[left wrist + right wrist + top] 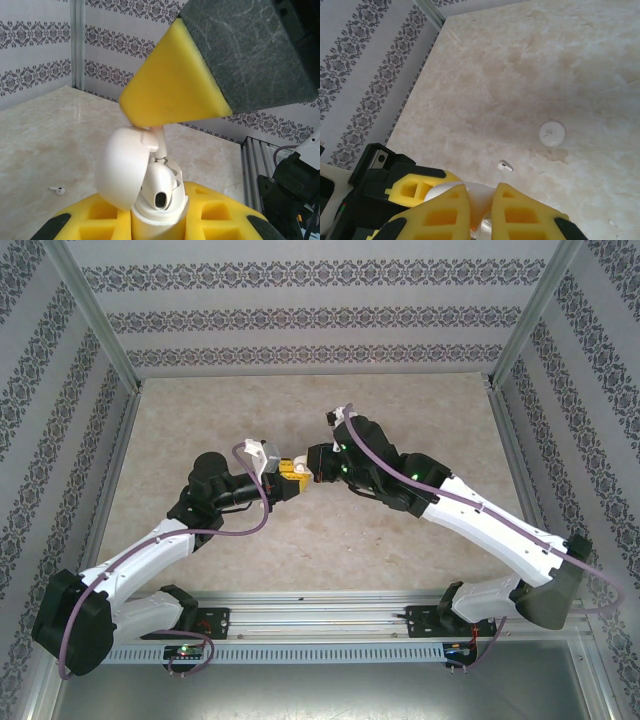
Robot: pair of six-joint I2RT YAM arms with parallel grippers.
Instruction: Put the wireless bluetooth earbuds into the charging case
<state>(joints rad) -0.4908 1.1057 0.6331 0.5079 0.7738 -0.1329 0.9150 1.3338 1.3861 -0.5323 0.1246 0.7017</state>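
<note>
My left gripper (157, 222) is shut on the white charging case (150, 217), holding it upright with its lid (122, 170) swung open to the left. An earbud (162, 192) sits at the case's mouth, a dark opening on its head facing the camera. A thin white stem rises from it into my right gripper (480, 194), which is shut on it from above. The right gripper's yellow finger (175, 85) hangs just over the lid. In the top view both grippers (285, 478) (306, 476) meet above the table's middle. A second earbud (505, 166) (58, 190) lies loose on the table.
A flat round white disc (552, 134) lies on the marble tabletop (530, 65) beyond the loose earbud. Patterned walls (320, 315) and metal posts enclose the table on three sides. An aluminium rail (320, 615) runs along the near edge.
</note>
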